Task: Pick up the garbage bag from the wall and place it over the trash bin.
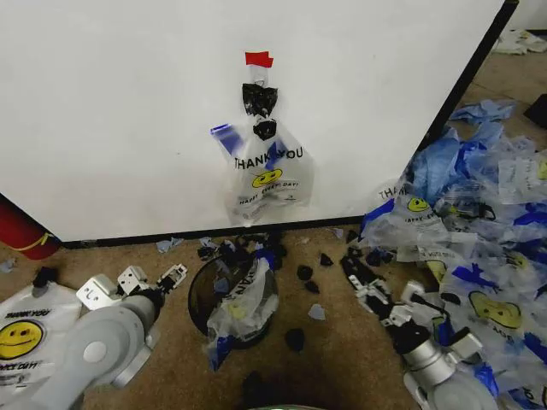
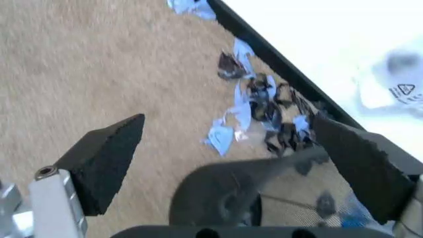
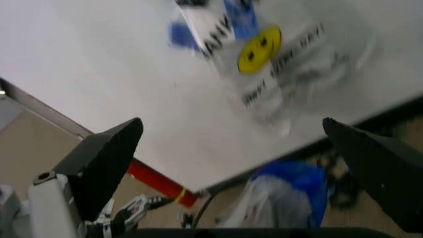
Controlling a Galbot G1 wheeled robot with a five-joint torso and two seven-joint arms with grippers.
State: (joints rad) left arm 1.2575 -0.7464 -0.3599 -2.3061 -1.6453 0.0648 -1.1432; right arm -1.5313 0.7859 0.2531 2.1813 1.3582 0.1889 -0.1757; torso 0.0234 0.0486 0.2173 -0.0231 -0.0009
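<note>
The garbage bag (image 1: 267,166) hangs on the white wall from a black clip (image 1: 259,98) under a strip of red tape; it is clear, with "THANK YOU" print, a yellow smiley and blue handles. It also shows blurred in the right wrist view (image 3: 264,44). The trash bin (image 1: 201,286), black wire mesh, stands on the carpet just below it, with a crumpled clear-and-blue bag (image 1: 244,303) lying in and over it. My left gripper (image 1: 158,275) is open, well above the floor and just left of the bin (image 2: 218,188). To the bin's right my right gripper (image 1: 363,282) is open and faces the wall.
A heap of blue and clear bags (image 1: 479,222) covers the floor at the right. A flat white smiley bag (image 1: 21,337) lies at the lower left, and a red cylinder (image 1: 21,231) stands by the wall. Black and blue scraps (image 1: 303,273) litter the carpet around the bin.
</note>
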